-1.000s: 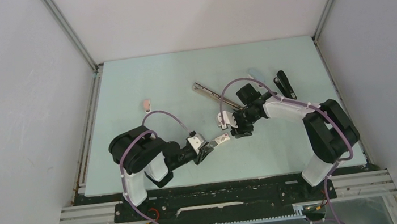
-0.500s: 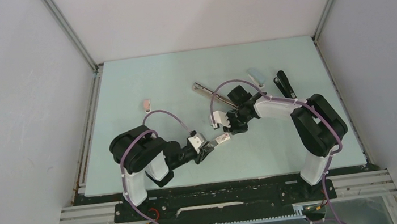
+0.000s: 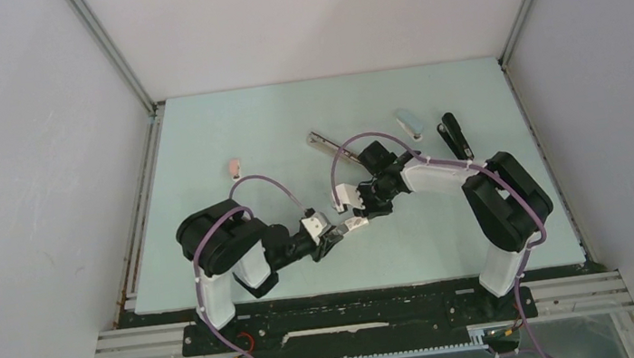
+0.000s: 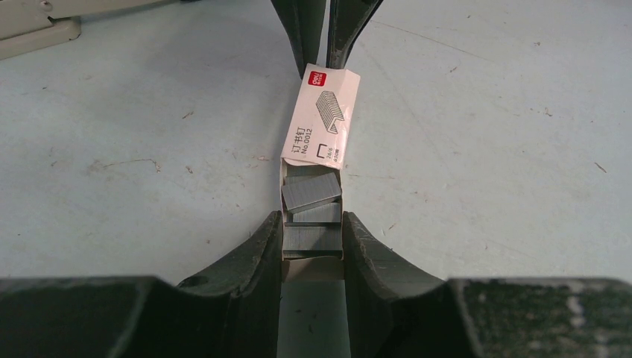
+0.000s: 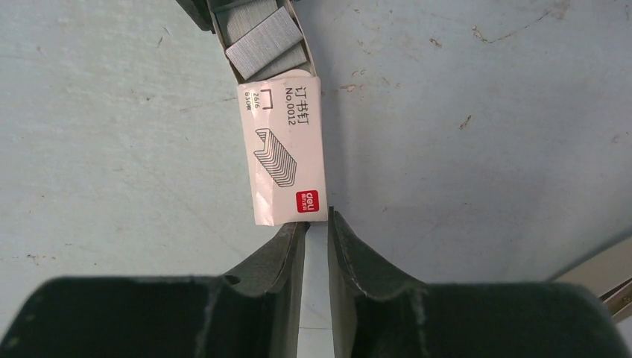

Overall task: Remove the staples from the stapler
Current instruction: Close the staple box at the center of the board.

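My left gripper [image 3: 339,234] [image 4: 313,227] is shut on the sides of a small white staple box [image 4: 322,112], low over the table. The box's flap is open, and silver-grey staples [image 4: 311,192] lie stacked inside; they also show in the right wrist view [image 5: 262,33]. My right gripper [image 3: 359,215] [image 5: 317,220] faces the left one. Its jaws are a narrow gap apart and empty, with their tips at the flap end of the box [image 5: 287,153]. The long silver stapler [image 3: 327,144] lies behind, partly hidden by the right arm.
A black stapler [image 3: 455,136] and a light-blue stapler [image 3: 410,123] lie at the back right. A small pink-white piece [image 3: 235,167] lies to the left. A pale metal part [image 4: 33,30] shows at the left wrist view's top left corner.
The right gripper has moved left and nearer, up to the flap end of the box. The left gripper has kept its hold and barely moved.
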You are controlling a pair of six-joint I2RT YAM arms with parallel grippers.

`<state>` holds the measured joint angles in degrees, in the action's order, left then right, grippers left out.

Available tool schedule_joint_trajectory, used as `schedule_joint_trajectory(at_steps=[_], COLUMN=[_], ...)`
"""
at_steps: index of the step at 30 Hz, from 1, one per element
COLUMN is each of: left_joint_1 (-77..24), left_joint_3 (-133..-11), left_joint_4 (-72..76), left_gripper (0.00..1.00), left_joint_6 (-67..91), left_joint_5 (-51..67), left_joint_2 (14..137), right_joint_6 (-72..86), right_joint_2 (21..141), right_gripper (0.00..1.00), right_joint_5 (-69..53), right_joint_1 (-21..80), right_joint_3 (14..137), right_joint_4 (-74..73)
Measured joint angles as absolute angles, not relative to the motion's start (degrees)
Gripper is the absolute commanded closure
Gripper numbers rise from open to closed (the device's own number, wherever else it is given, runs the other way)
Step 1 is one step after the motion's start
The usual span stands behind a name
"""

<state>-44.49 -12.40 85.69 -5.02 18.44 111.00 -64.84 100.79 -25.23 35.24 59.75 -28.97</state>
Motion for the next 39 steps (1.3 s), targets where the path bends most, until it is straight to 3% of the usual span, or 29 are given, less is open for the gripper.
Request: schedule_joint_trajectory(at_steps=[20, 29, 32, 39], left_joint_1=[-44.49, -44.49, -44.62, -44.66], left_joint_3=[-13.21, -13.26, -13.13, -10.04], left_joint_4=[85.93, 85.73, 85.01, 81.23], left_gripper=[0.67, 0.44, 0.34, 0.23], left_joint_6=[-5.06, -4.21, -3.31, 1.41], left_joint_5=[20.21, 19.7, 19.49, 16.21], left_joint_2=[111.77, 111.85, 111.13, 104.77], right_joint_6=[-64.82, -64.58, -64.34, -64.12], right_joint_2=[100.99, 101.06, 101.06, 100.57], right_gripper=[0.73, 0.6, 0.58, 0.55], right_joint_5=[-24.51, -24.49, -24.51, -24.51], right_joint_1=[35.42, 34.48, 33.54, 31.31], right_joint_3=[60.45, 60.53, 60.6, 60.6], right_joint_4=[-29.39, -29.32, -29.34, -29.98])
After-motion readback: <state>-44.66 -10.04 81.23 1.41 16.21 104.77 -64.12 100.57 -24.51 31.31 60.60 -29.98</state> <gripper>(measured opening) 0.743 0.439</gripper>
